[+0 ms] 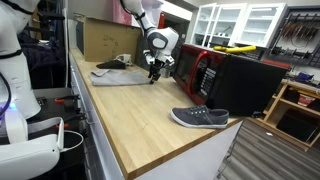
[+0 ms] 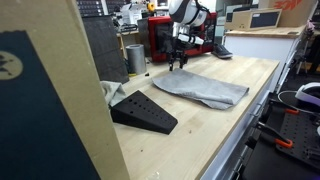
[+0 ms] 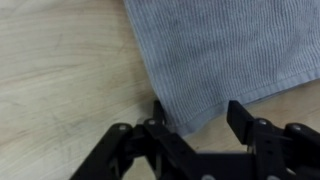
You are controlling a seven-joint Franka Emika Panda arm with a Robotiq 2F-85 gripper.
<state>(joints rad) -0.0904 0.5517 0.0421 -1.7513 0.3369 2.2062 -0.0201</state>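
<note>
A grey ribbed towel (image 3: 220, 50) lies flat on the wooden table (image 3: 60, 80). It shows in both exterior views, towel (image 1: 120, 75) and towel (image 2: 205, 90). My gripper (image 3: 198, 108) hangs low over the towel's near corner, with one black finger (image 3: 158, 108) on the cloth side and the other finger (image 3: 240, 115) past the hem. The jaws stand apart with the corner between them and nothing pinched. In both exterior views the gripper (image 1: 154, 72) points straight down at the towel's end, gripper (image 2: 178, 63).
A grey shoe (image 1: 200, 117) lies near the table's front corner. A red and black microwave (image 1: 235, 80) stands beside the gripper. A cardboard box (image 1: 105, 38) stands behind the towel. A black wedge (image 2: 143, 110) and a metal cup (image 2: 135, 58) stand on the table.
</note>
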